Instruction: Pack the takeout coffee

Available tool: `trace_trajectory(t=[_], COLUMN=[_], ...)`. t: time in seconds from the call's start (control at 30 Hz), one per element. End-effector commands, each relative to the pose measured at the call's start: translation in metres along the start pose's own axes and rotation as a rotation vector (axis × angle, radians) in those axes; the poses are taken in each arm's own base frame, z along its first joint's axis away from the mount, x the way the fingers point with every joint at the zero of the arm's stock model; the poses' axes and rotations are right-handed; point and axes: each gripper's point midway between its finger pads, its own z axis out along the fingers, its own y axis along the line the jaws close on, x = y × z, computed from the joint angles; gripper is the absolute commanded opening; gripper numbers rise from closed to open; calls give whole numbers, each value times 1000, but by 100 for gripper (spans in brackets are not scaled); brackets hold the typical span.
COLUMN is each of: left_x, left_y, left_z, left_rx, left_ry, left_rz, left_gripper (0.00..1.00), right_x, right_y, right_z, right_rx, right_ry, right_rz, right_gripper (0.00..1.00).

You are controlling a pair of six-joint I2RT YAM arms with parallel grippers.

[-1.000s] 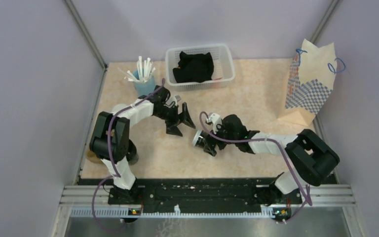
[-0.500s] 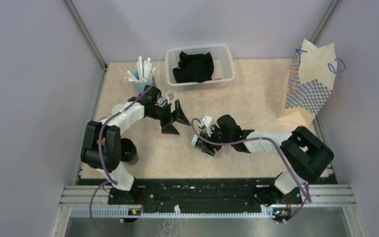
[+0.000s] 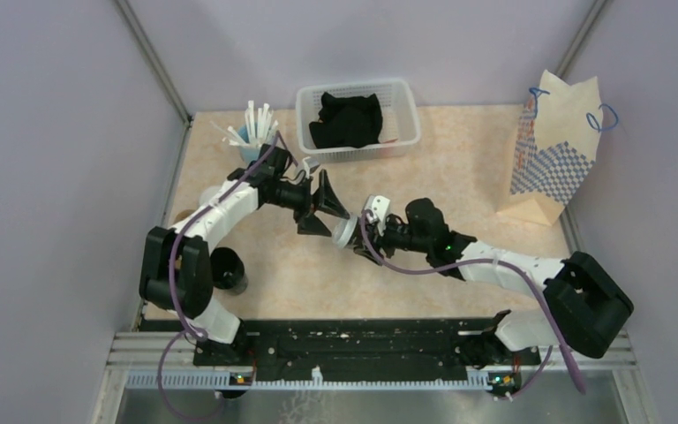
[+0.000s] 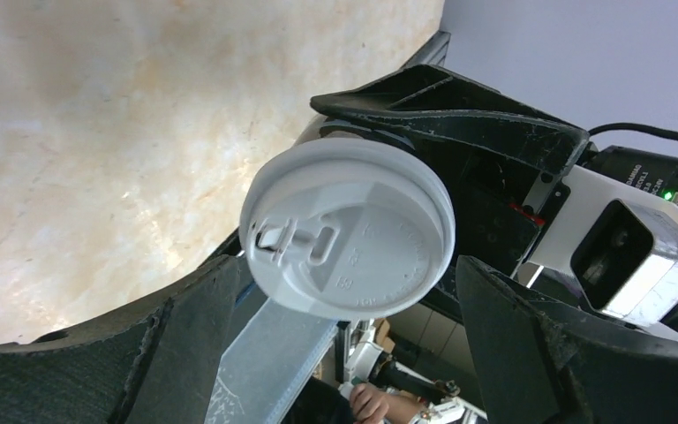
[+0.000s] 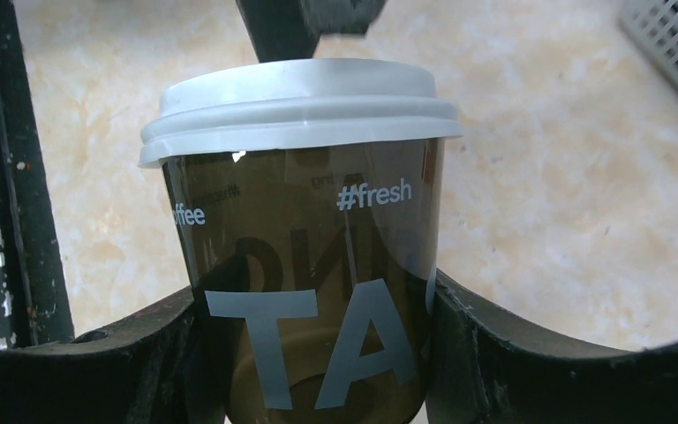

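Over the mottled beige surface (image 3: 468, 168), your right tool (image 5: 313, 353) clenches one white-lidded coffee cup (image 5: 305, 203) by its dark body; your left tool (image 3: 322, 212) gapes wide around its lid (image 4: 349, 230).

One white-lidded coffee cup (image 3: 346, 231) is showing at the worktop's (image 3: 459, 177) centre, one black cup (image 3: 228, 270) at eight o'clock, one blue cup (image 3: 253, 152) of straws (image 3: 256, 119), too bunched to count, at eleven, one basket (image 3: 408, 115) holding one black cloth (image 3: 346, 119) at twelve, one paper bag (image 3: 554, 146) at two.
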Motion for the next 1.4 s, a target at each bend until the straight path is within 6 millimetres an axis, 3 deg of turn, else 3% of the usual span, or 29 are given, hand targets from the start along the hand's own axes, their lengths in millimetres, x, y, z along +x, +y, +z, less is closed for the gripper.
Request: trace_trajectory(t=[0.0, 0.3, 1.03, 1.27, 1.37], left_x=[12, 17, 14, -6, -24], left_y=[-44, -49, -45, -43, -36], left_z=[-12, -11, -5, -8, -6], left_rx=[59, 48, -14, -98, -193], left_ry=[11, 23, 9, -80, -125], left_rz=[95, 125, 109, 143, 179], left_gripper=[98, 98, 76, 73, 72], right_x=[-61, -65, -60, -53, -40], right_y=[-4, -5, -12, -26, -31], right_z=[-6, -7, -7, -14, -22], right_rx=[2, -1, 43, 151, 198], right_ry=[-160, -168, -159, -158, -125], right_rz=[-102, -116, -112, -53, -17], right_gripper=[60, 62, 76, 98, 99])
